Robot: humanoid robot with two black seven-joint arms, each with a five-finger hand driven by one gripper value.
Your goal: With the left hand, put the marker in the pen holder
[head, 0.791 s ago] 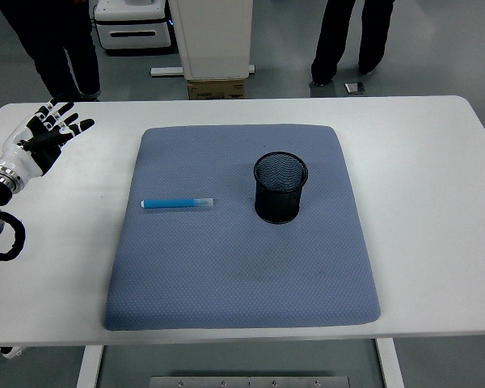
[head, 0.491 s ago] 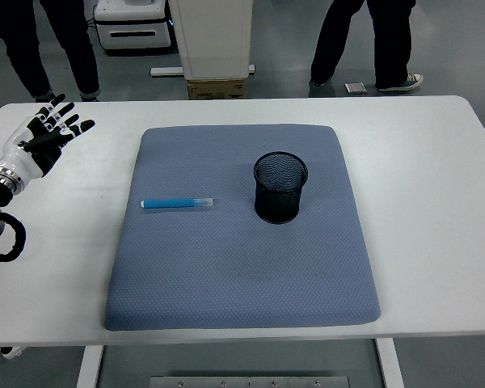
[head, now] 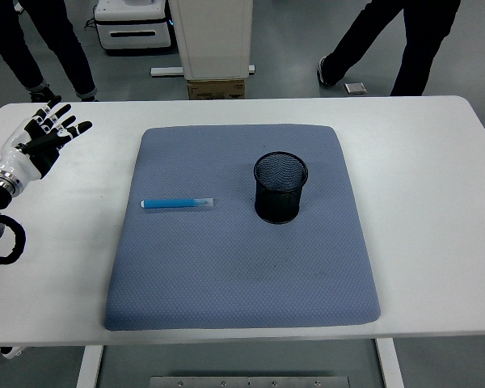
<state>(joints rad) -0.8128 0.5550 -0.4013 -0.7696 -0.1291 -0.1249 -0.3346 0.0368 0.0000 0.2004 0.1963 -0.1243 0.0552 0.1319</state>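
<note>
left hand [head: 44, 139] upper left of frame, fingers spread wide, empty, well apart from the marker [head: 177, 203]. marker lies flat on the mat [head: 242, 275], left of centre; upright pen holder [head: 280, 187] at centre.

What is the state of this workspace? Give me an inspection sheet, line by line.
Surface: white table with a blue-grey mat lying flat in the middle.
Job's things: blue marker lying flat on the mat, left of the upright black mesh pen holder, apart from it.
Clutter: nothing seen.
Hands: left hand over the table's left edge, fingers spread, holding nothing; right hand not in view.
Cables: black loop by the left arm.
Surroundings: people's legs, white equipment, cardboard box beyond the table.
</note>
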